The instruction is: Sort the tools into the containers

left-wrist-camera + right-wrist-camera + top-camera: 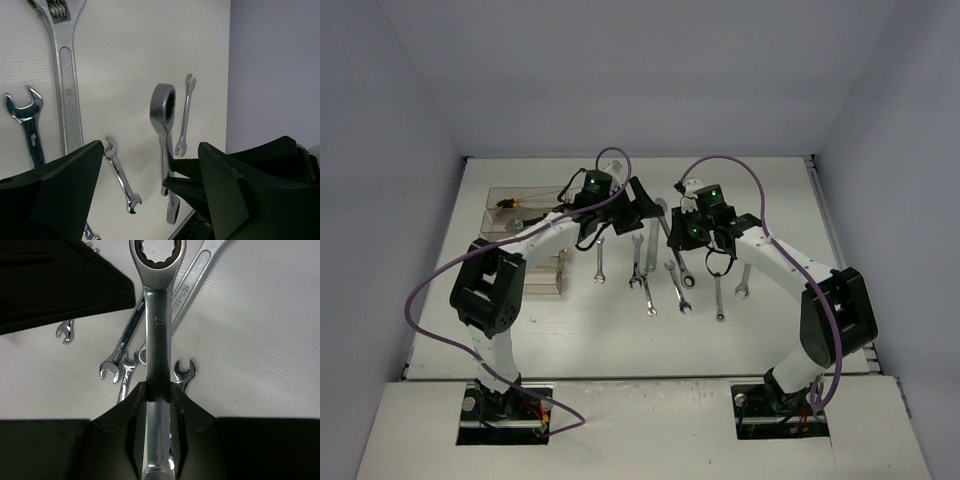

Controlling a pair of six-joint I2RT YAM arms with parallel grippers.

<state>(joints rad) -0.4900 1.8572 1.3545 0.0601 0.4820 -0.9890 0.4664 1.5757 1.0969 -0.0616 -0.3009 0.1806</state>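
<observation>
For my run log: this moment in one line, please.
left gripper: open, empty | right gripper: shut on wrench | other wrenches: on table

Soft, even light falls from above on the white table, bright in the overhead view, while the side walls go a cool grey-blue. Shadows under the arms are faint. In the right wrist view the ring-headed wrench is sharp, with bright streaks along its shaft; the right gripper's fingers are nearly featureless black. In the left wrist view the long adjustable wrench shines, and the left gripper's fingers, nearest the lens, look soft-edged.
</observation>
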